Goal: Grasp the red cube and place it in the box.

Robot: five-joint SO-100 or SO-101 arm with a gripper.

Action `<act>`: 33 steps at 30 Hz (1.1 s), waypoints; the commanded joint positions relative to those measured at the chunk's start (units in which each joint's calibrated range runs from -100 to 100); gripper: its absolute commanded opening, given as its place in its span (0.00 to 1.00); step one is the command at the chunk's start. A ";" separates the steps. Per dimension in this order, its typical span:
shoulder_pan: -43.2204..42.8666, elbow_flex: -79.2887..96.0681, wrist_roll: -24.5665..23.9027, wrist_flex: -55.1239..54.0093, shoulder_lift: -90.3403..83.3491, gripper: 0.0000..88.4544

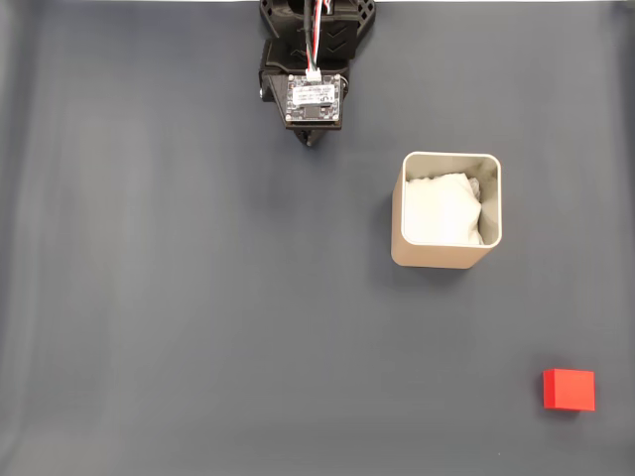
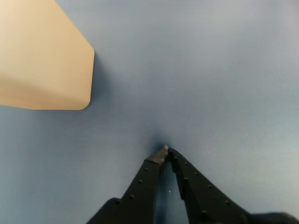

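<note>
The task is at its very start, by my reading: nothing is grasped and the arm sits folded at the top centre of the fixed view. The end effector (image 2: 166,150) appears at the bottom of the wrist view with its two black fingers drawn together to a point, tips touching or nearly so, and holding nothing. It hangs close over the bare dark blue-grey surface (image 1: 179,297).

The red cube (image 1: 569,390) lies in the lower right corner of the fixed view, flat on the surface, well apart from the arm (image 1: 316,59) and from the box. The box (image 1: 446,210) stands upright right of centre in the fixed view, open at the top, with white padding (image 1: 442,210) inside; in the wrist view its beige wall (image 2: 42,56) takes up the upper left.

The next move probably calls for spreading the fingers, then reaching far across toward the lower right of the fixed view to come down over the cube. The box stands roughly between the arm and the cube, so the reach may have to pass over or around it. Otherwise the surface carries nothing else near the cube.
</note>
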 commanded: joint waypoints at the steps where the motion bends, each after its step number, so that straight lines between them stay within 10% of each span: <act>1: 0.35 0.64 0.20 0.98 0.09 0.01; 23: 0.00 0.64 -0.49 1.06 0.09 0.00; 33: 0.21 0.64 -0.73 -16.75 0.09 0.00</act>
